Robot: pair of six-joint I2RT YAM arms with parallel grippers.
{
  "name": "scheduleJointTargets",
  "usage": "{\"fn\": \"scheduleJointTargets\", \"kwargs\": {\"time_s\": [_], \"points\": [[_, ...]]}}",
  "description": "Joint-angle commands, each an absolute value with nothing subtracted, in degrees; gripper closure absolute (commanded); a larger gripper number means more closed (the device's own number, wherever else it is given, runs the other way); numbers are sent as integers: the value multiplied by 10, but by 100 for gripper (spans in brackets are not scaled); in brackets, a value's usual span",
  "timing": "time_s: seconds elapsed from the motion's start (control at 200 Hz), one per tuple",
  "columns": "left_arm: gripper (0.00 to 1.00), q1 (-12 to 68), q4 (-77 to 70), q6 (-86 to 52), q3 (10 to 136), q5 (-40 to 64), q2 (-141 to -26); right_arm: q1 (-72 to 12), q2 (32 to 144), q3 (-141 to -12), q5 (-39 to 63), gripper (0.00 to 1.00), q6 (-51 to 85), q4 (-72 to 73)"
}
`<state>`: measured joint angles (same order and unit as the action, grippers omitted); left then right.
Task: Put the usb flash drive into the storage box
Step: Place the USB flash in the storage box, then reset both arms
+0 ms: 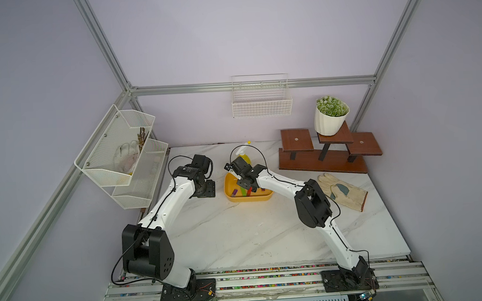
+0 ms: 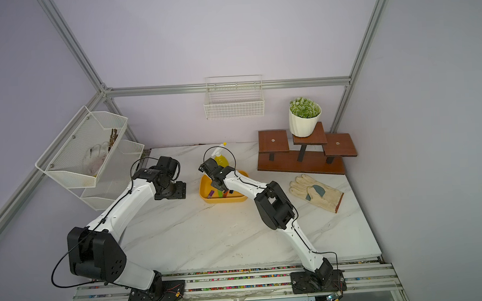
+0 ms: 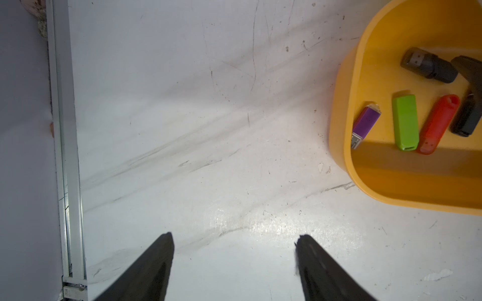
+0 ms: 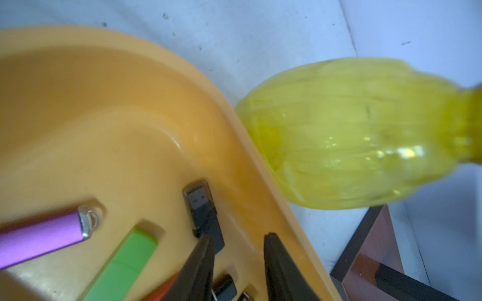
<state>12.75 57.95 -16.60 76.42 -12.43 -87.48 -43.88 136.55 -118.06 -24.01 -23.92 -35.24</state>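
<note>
Right hand apart inside storage box, spray bottle just beside; left hand apart.

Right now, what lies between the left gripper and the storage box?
Nothing. In the left wrist view, only bare tabletop separates the open left gripper from the storage box.

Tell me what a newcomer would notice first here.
The yellow-orange storage box mid-table, with a green flash drive and a purple flash drive lying inside among others. The right hand hangs inside it, jaws apart. Back right, a potted plant sits on a wooden stand.
</note>
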Motion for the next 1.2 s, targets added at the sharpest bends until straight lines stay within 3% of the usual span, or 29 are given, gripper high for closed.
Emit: {"fn": "scheduleJointTargets", "kwargs": {"time_s": [0.0, 0.4, 0.59, 0.9, 0.92, 1.02, 1.195], "points": [[22, 123, 574, -150, 796, -131, -874, -446, 1297, -1150, -261, 63, -213, -337], [19, 91, 452, -126, 740, -156, -868, -456, 1081, -972, -278, 62, -114, -322], [17, 73, 369, -104, 687, -178, -858, -449, 965, -812, -320, 44, -52, -269], [13, 46, 205, -97, 572, -181, -851, -385, 904, -662, -398, 36, 43, -222], [13, 45, 195, -95, 564, -187, -849, -382, 900, -653, -399, 30, 47, -216], [11, 41, 139, -89, 526, -212, -838, -369, 888, -614, -392, 25, 46, -190], [0, 23, -62, -68, 414, -187, -831, -353, 887, -591, -395, 21, 44, -174]]}}
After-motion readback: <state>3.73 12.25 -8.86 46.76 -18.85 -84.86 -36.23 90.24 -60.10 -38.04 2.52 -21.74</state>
